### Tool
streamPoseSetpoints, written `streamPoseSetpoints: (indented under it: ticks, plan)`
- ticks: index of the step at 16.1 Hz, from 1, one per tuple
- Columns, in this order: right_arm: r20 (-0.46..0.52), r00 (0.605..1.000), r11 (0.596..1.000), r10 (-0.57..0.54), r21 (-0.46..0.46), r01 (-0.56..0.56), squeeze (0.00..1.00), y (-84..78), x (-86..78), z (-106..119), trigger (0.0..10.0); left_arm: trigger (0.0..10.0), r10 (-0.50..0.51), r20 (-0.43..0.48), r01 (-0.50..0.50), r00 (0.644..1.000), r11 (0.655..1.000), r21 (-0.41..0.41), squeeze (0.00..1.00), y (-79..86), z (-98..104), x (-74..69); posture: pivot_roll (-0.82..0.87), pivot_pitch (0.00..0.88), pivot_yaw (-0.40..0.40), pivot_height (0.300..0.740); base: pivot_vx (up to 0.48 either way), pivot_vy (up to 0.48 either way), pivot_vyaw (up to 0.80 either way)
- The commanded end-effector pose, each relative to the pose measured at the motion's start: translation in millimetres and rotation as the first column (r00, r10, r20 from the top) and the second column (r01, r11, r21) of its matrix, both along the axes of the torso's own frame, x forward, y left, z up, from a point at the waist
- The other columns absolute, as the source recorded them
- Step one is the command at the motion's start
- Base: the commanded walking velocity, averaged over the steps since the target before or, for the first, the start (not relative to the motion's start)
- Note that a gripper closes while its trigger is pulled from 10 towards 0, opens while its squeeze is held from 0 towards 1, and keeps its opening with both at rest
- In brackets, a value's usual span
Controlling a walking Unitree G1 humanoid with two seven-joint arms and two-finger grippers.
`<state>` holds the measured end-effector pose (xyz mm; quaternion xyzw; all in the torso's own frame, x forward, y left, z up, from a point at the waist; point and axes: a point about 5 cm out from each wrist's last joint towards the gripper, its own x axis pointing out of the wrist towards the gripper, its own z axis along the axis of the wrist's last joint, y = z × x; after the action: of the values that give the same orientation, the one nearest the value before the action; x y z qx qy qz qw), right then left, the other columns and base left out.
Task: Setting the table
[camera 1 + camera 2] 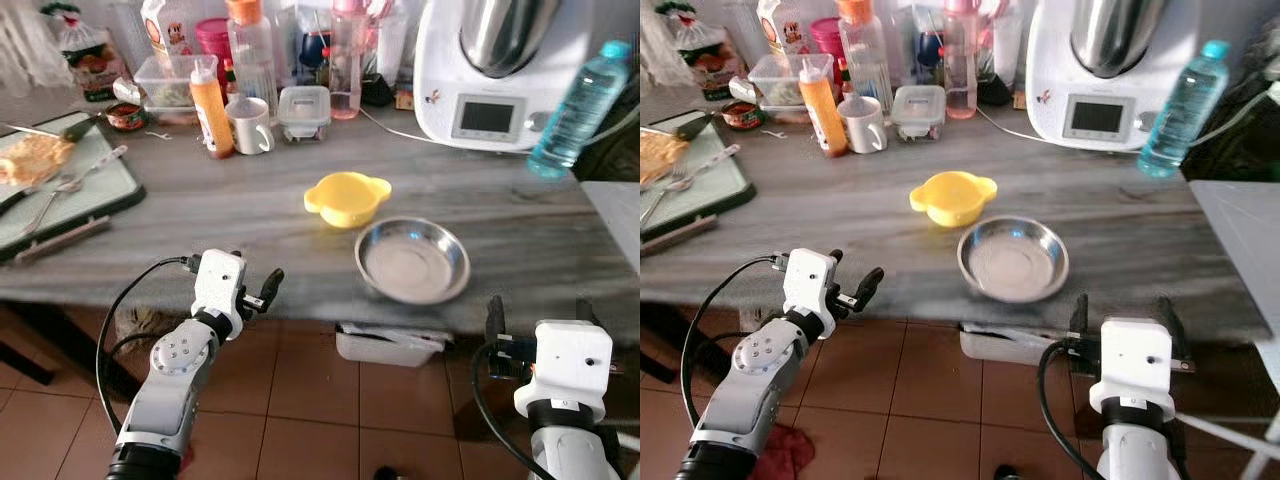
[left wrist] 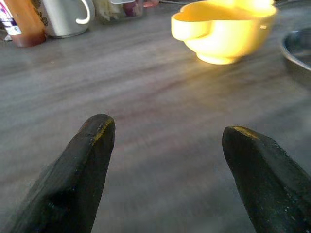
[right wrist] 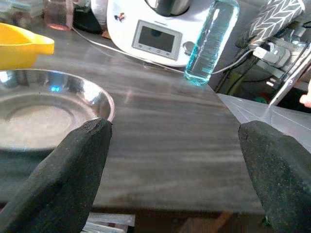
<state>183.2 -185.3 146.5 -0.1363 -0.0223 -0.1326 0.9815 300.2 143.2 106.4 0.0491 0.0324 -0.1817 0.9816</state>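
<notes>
A yellow bowl [image 1: 347,198] with two small handles sits mid-table on the grey wooden table [image 1: 250,215]. Just right and nearer the front edge lies a shallow steel plate [image 1: 412,260]. My left gripper [image 1: 258,283] stands open at the table's front edge, left of the bowl, with nothing between its fingers [image 2: 73,179]. My right gripper [image 1: 541,313] is open above table height near the front edge, right of the steel plate [image 3: 43,111], also holding nothing.
At the back stand an orange sauce bottle [image 1: 211,108], white mug [image 1: 250,125], plastic containers [image 1: 303,110], a white kitchen machine [image 1: 495,70] and a blue water bottle [image 1: 578,100]. A green board [image 1: 60,190] with food and cutlery lies far left. A white tray [image 1: 390,345] sits under the table.
</notes>
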Motion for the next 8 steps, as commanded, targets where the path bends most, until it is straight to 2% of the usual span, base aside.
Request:
streamPoseSetpoints:
  ticks: [1,2,4,5,8]
  plan:
    - [0.003,1.000,1.000,-0.007,-0.006,0.007,0.00,-2.9,1.2,0.1,10.0,10.0,0.009,-0.002,-0.009,1.000,1.000,0.003,0.00,0.6,-0.7,-0.9,-0.01,0.078,0.036,0.740,-0.289,0.000,0.00]
    - [0.004,1.000,1.000,-0.006,-0.006,0.006,0.00,-2.8,1.5,0.2,10.0,10.0,0.011,-0.002,-0.011,1.000,1.000,0.002,0.00,0.4,-0.6,-0.7,-0.01,0.076,0.036,0.740,-0.292,0.000,0.00]
    - [0.010,0.999,0.992,-0.051,0.113,0.049,0.00,-6.8,2.5,0.5,10.0,10.0,0.011,-0.002,-0.011,1.000,1.000,0.002,0.00,0.1,-0.8,-0.6,-0.01,0.075,0.036,0.740,-0.289,0.000,0.00]
    - [0.016,0.999,0.998,-0.036,0.059,0.035,0.00,-8.2,3.5,3.0,10.0,10.0,0.010,-0.003,-0.010,1.000,1.000,0.001,0.00,-0.3,-1.1,-0.8,-0.01,0.074,0.035,0.740,-0.296,0.000,0.00]
    - [0.012,0.999,0.996,-0.046,0.072,0.045,0.00,-9.6,1.9,0.9,10.0,10.0,0.011,-0.005,-0.011,1.000,1.000,0.000,0.00,-0.6,-1.3,-0.3,-0.01,0.076,0.034,0.740,-0.299,0.000,0.00]
